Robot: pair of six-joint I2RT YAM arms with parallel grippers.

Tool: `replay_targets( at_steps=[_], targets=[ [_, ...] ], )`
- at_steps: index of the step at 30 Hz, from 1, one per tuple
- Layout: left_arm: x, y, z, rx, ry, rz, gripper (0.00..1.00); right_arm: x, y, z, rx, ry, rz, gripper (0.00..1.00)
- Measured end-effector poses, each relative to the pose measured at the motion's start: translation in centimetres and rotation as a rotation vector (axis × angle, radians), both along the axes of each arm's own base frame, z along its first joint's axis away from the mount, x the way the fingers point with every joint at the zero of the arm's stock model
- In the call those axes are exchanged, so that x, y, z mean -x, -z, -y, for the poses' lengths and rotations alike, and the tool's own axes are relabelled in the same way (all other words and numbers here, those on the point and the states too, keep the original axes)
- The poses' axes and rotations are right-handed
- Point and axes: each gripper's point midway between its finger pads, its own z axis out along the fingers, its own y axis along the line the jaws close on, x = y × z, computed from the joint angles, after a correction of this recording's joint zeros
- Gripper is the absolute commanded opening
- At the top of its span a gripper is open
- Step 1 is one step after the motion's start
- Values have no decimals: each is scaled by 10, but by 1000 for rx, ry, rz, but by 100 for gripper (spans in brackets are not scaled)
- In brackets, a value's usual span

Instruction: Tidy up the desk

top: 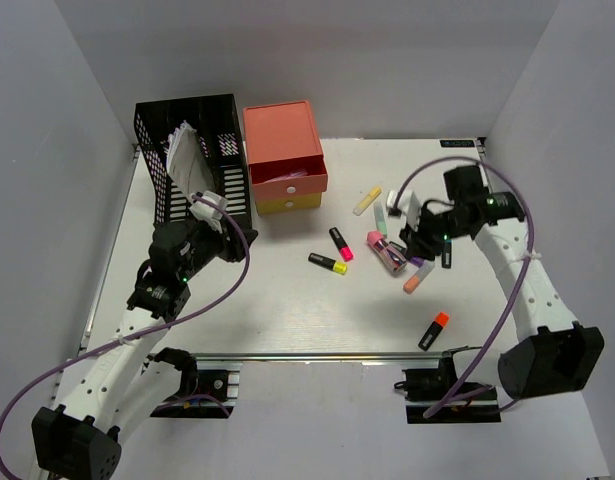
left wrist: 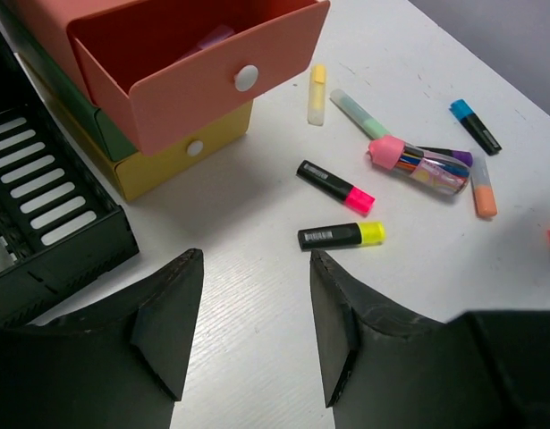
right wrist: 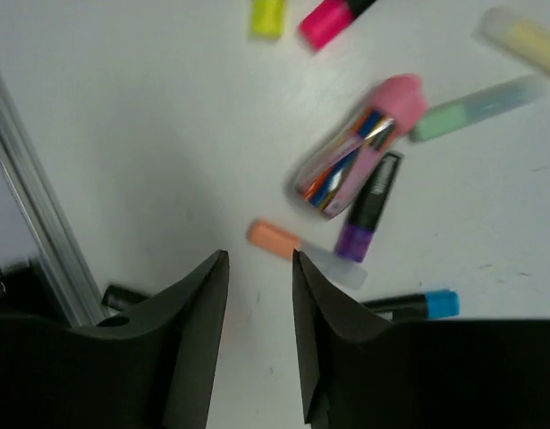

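The white counter (top: 287,310) lies under both arms, with markers (top: 327,263) scattered near the open coral drawer (left wrist: 167,80). The left claw (left wrist: 252,331) and the right claw (right wrist: 259,340) both stand apart, holding nothing. The step seems to be gathering pens. Next, the right claw should go down over the orange highlighter (right wrist: 275,239) and close.

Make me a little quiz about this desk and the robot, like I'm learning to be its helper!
1. True or false: the coral top drawer is pulled open.
2. One highlighter lies alone near the desk's near edge. Which colour is its cap? A orange, B blue, C green.
3. What does the right hand hold?
Key: 1 true; 2 A; 3 nothing, it is open and empty.
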Motion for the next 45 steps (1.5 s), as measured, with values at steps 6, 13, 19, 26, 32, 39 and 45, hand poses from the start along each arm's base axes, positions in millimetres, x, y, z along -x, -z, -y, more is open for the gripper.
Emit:
replay_targets(
  at_steps=[6,13,19,26,32,39,45],
  targets=[
    [3,0,4,4,30,-3,62,61,87,32,205,-328,42,52],
    [4,0,5,6,36,-2,63,57,111,43,327,-538,202,69],
    [4,-1,5,4,37,1,63,36,136,46,370,-601,173,64],
    [5,-2,5,3,37,4,64,23,165,53,409,-621,104,58],
    [5,0,4,-3,38,3,64,8,178,58,433,-623,96,60],
    [5,0,4,-4,38,3,64,-8,190,66,467,-621,89,59],
    [5,0,4,-4,38,3,65,-15,198,72,495,-631,87,54]
  ],
)
